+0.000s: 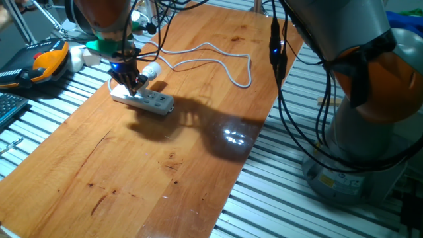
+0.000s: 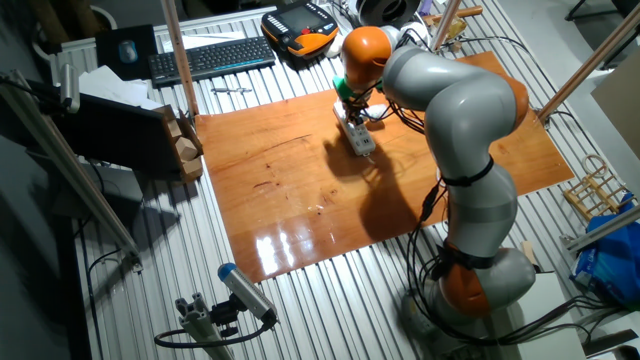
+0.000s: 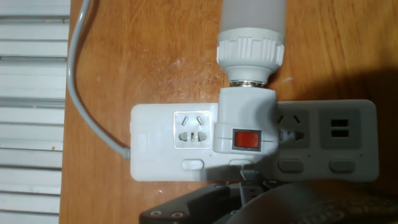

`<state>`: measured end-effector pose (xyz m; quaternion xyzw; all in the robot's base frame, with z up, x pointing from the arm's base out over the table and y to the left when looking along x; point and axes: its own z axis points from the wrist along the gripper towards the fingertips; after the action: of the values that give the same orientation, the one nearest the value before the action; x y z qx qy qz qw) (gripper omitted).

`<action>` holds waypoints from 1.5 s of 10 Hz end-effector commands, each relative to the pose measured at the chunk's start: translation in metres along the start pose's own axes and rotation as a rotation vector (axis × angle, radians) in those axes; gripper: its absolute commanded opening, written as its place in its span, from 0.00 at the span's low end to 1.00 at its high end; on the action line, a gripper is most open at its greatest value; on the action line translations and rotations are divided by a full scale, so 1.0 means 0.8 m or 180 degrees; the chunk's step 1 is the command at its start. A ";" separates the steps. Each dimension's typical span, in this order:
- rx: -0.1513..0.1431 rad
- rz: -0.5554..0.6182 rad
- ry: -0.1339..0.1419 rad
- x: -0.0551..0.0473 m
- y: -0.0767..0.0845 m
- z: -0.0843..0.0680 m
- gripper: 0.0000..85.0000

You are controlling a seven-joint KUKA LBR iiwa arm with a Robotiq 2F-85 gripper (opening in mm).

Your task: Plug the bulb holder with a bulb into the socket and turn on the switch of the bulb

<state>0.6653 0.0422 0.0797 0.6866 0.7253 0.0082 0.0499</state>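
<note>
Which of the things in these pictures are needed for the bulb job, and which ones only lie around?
Needed for the job:
- bulb holder, sitting on the socket
- bulb
- socket with its cable
- switch, red
- gripper

Only lying around:
- keyboard
- orange and black pendant
- wooden blocks
</note>
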 end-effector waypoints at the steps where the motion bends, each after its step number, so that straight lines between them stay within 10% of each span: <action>1: 0.0001 0.0015 0.0011 0.000 0.001 0.002 0.00; 15: 0.0047 0.0119 0.0100 -0.005 0.005 0.022 0.00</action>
<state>0.6709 0.0376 0.0627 0.7001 0.7131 0.0149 0.0332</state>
